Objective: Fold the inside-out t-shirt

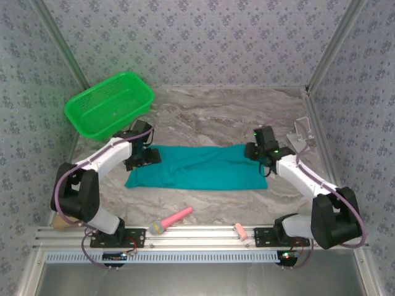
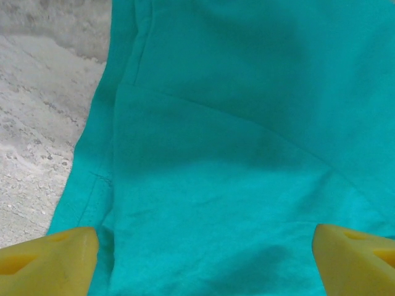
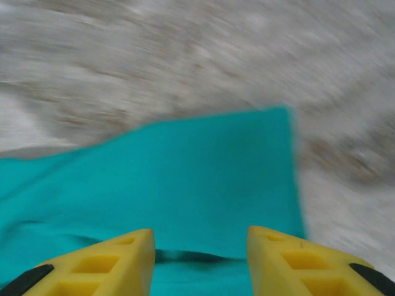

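The inside-out t-shirt (image 1: 197, 168) lies flat on the marble table as a long teal band running left to right. My left gripper (image 1: 143, 157) hovers over its left end, jaws wide open; in the left wrist view the gripper (image 2: 203, 246) has only smooth teal cloth (image 2: 234, 154) under the gap, with a hem seam at the left. My right gripper (image 1: 258, 157) is over the band's right end. In the blurred right wrist view that gripper (image 3: 199, 240) stands open above a folded layer's edge of the t-shirt (image 3: 203, 172), with nothing between the fingers.
A green mesh basket (image 1: 110, 103) stands at the back left, beyond the left arm. A pink-handled tool (image 1: 170, 221) and a small pink piece (image 1: 239, 232) lie by the front rail. A clear stand (image 1: 302, 132) sits at the right wall.
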`<act>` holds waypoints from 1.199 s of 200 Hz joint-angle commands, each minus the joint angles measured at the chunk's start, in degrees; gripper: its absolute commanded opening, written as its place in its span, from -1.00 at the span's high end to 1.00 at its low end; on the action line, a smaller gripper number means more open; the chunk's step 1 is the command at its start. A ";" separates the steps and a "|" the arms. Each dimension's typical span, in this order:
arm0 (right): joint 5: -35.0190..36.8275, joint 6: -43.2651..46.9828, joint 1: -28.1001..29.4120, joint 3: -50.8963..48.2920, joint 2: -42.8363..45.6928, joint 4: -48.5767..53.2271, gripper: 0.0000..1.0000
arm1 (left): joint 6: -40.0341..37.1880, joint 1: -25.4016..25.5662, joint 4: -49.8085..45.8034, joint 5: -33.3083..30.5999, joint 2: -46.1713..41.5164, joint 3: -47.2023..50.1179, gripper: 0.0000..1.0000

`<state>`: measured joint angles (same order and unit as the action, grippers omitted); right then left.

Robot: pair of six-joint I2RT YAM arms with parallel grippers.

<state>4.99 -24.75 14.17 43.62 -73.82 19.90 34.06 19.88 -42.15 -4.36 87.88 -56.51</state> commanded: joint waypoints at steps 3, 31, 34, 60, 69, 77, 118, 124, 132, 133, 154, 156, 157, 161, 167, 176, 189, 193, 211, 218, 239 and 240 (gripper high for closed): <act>-11.32 4.08 -7.97 1.82 -4.31 7.03 0.09 | -0.97 -0.43 0.43 -1.17 1.68 1.04 -0.80; -16.67 6.05 -10.59 4.18 -11.27 6.89 0.09 | -0.85 -1.07 1.35 -0.74 1.82 1.77 -0.81; -16.71 5.85 -10.50 4.27 -11.68 6.64 0.09 | -0.83 -1.11 1.36 -0.61 1.78 1.77 -0.82; -17.37 4.63 -10.27 4.88 -14.08 4.78 0.12 | -0.49 -1.21 2.19 -0.25 1.85 2.60 -0.82; -16.64 4.76 -10.30 5.13 -15.03 4.35 0.14 | -0.49 -1.25 2.42 -0.26 2.03 2.94 -0.82; -15.52 5.24 -10.31 5.33 -16.14 4.34 0.21 | -0.49 -1.38 2.53 -0.33 2.35 3.31 -0.82; -10.09 7.06 -9.61 8.00 -16.53 6.62 0.90 | -0.58 -2.55 2.94 -0.21 3.62 4.57 -0.83; -9.23 7.32 -9.41 8.54 -15.97 7.27 0.93 | -0.58 -2.77 2.95 -0.29 3.70 4.76 -0.83; -7.81 7.57 -9.42 9.23 -15.34 8.46 0.95 | -0.50 -2.98 2.92 -0.42 3.71 5.00 -0.84; -7.72 7.59 -9.43 9.26 -15.28 8.60 0.96 | -0.50 -3.04 2.94 -0.40 3.75 5.00 -0.84; -4.61 7.75 -9.93 11.16 -14.52 11.76 0.98 | -0.21 -3.62 3.74 -0.37 4.36 5.36 -0.84; -4.41 7.71 -10.02 11.36 -14.56 11.94 0.98 | -0.16 -3.68 4.36 -0.25 4.33 5.40 -0.84; -4.31 7.71 -10.03 11.43 -14.58 12.06 0.98 | -0.15 -3.70 4.40 -0.23 4.37 5.38 -0.84; -4.02 7.72 -10.12 11.56 -14.60 12.55 0.99 | -0.14 -3.71 4.54 -0.21 4.56 5.36 -0.84; -3.64 7.70 -10.32 11.70 -14.51 12.87 0.98 | -0.10 -3.72 4.57 -0.13 4.83 5.36 -0.84; -3.28 7.62 -10.54 11.58 -14.51 13.03 0.98 | -0.07 -3.79 4.62 -0.17 5.23 5.35 -0.84; -1.91 7.82 -10.59 11.81 -14.32 13.95 0.98 | -0.06 -3.80 4.58 -0.16 5.69 5.53 -0.85; -1.30 7.87 -10.57 11.86 -14.09 14.16 0.97 | -0.08 -3.88 4.50 -0.12 5.87 5.46 -0.85; -1.07 7.83 -11.31 11.33 -12.93 14.26 0.96 | -0.10 -4.08 4.53 -0.20 6.32 5.95 -0.85; -1.38 7.63 -11.66 10.83 -12.74 14.01 0.95 | -0.07 -4.23 4.53 -0.09 6.48 5.97 -0.85; -1.58 7.59 -12.15 9.87 -14.60 12.80 0.65 | -0.87 -4.25 4.52 1.57 5.73 5.77 -0.86; -1.57 7.56 -12.11 9.84 -14.73 12.84 0.64 | -0.90 -4.29 4.53 1.74 5.64 5.70 -0.86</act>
<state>0.75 -17.52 3.11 54.26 -88.16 31.68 33.69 16.10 -37.19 -3.40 92.73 -51.68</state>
